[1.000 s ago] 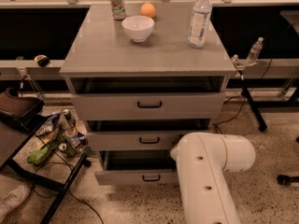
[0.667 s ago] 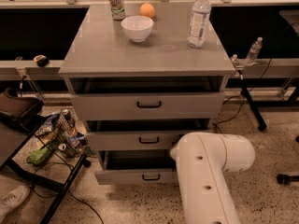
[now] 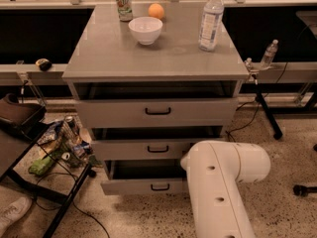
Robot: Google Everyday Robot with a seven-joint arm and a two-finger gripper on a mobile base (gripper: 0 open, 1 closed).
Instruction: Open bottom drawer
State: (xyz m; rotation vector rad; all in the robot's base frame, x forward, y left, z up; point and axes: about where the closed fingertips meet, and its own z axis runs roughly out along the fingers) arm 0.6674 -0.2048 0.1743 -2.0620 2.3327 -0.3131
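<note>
The grey cabinet [image 3: 156, 58] has three drawers. The bottom drawer [image 3: 133, 186] has the slimmest front and a small black bar handle [image 3: 160, 187]. It stands pulled out, and its dark inside [image 3: 143, 169] shows behind the front panel. The middle drawer [image 3: 148, 149] and the top drawer [image 3: 156, 112] also stand slightly out. My white arm [image 3: 220, 187] rises from the bottom edge and covers the bottom drawer's right end. My gripper is hidden behind the arm's end, near the right side of the lower drawers.
On the cabinet top stand a white bowl [image 3: 145, 29], a can [image 3: 124, 4], an orange [image 3: 156, 11] and a water bottle [image 3: 210, 19]. A black stand with bags and cans [image 3: 59, 145] is to the left. A stand leg [image 3: 267, 115] and another bottle [image 3: 269, 54] are to the right.
</note>
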